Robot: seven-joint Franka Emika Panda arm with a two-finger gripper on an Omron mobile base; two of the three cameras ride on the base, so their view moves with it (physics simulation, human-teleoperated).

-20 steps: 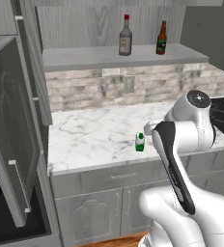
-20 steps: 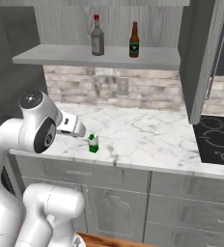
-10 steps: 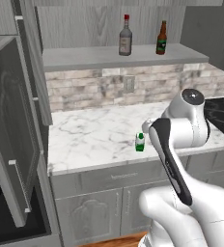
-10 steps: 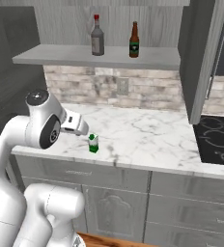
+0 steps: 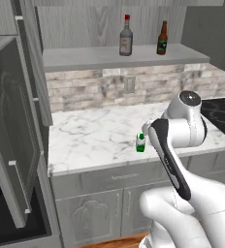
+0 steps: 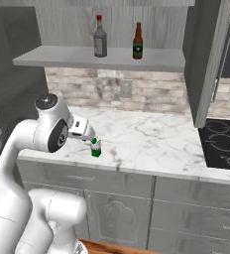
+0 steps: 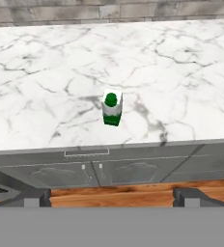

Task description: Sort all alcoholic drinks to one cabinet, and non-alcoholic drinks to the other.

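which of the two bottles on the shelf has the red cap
The clear-grey bottle with the pale label, standing left of the other on the shelf. The slimmer brown bottle carries a green label and no red cap.

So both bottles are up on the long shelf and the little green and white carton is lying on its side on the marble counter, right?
Not quite: the green and white carton stands upright on the marble counter, cap up, as the hand view shows. The red-capped clear bottle and the brown bottle do stand on the long shelf.
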